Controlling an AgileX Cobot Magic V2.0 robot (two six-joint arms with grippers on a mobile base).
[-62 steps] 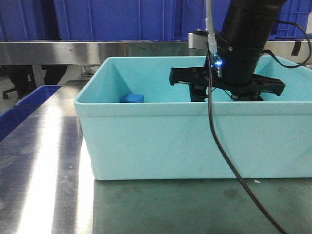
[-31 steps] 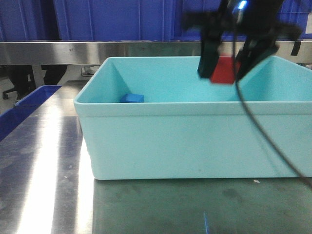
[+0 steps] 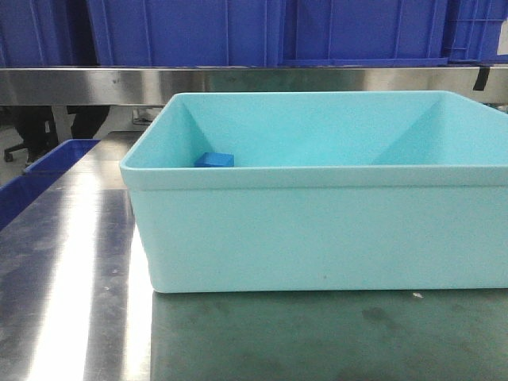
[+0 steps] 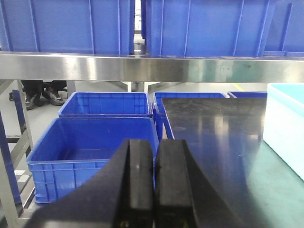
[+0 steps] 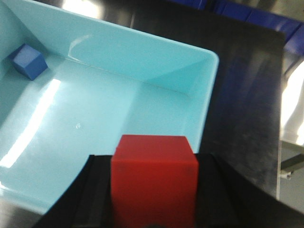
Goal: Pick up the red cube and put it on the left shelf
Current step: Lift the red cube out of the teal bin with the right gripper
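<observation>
Item 1, right gripper [image 5: 154, 211]: I read it clamped on the red cube [image 5: 154, 178], with a black finger [image 5: 97, 194] against each side face and the jaws spread only to the cube's width. The cube is held raised over the near right part of the teal bin [image 5: 209, 90].

Item 2, left gripper [image 4: 155, 183]: the fingers are pressed flat together with nothing between them. It hangs off the table's left edge, facing the floor crates [image 4: 90, 142].

Item 3, teal bin: it is open-topped and rests on the table. A single blue cube [image 3: 214, 159] lies on its floor in the far left corner.

Item 4, surface: the steel table [image 3: 71, 302] is brushed metal, with a bright streak of glare down its left side in my front view. It looks dark and glossy through both wrist cameras.

Item 5, room: a steel shelf [image 3: 95, 83] runs the full width behind the bin, and large blue crates [image 3: 198, 32] stand side by side on it. Below and left of the table, the open blue floor crates stand one behind another on a pale floor.
</observation>
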